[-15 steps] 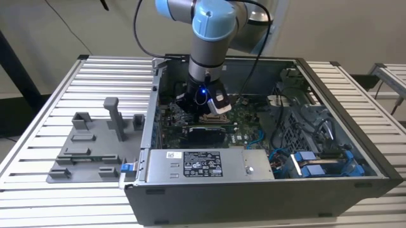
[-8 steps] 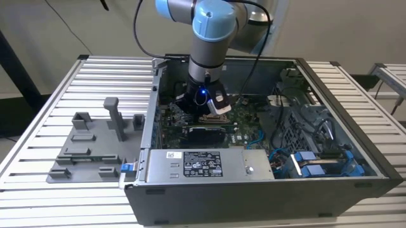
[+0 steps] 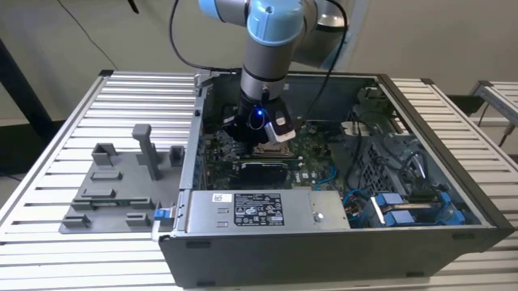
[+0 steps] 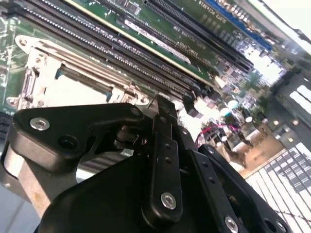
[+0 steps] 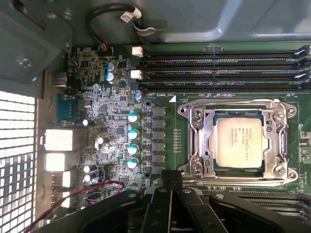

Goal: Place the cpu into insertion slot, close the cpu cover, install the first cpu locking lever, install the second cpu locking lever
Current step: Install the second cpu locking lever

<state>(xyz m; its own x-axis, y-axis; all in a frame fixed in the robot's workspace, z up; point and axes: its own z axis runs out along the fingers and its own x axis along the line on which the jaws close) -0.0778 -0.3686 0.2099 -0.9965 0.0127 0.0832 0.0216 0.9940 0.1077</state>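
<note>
In the first wrist view the cpu [image 5: 241, 143], a silvery-beige square, lies flat in the insertion slot [image 5: 210, 166] on the green board. The silver cpu cover [image 5: 201, 141] lies down around it as a frame. Two thin wire levers [image 5: 233, 103] run flat along opposite sides of the frame; I cannot tell whether they are latched. My black gripper [image 5: 171, 178] is shut with nothing in it, its tips just off one corner of the socket. The second wrist view shows the gripper [image 4: 158, 104] beside the bright metal insertion slot [image 4: 73, 87]. In the exterior view the gripper [image 3: 261, 138] hangs inside the open computer case, right over the insertion slot [image 3: 272, 150].
Long black memory slots [image 5: 223, 73] run beside the socket, and a row of capacitors [image 5: 132, 133] stands on its other side. A black block [image 3: 261, 173] and a grey labelled metal box [image 3: 259, 209] sit close by. Cables [image 3: 404, 209] crowd the exterior view's right. A grey fixture [image 3: 113, 182] lies outside the case.
</note>
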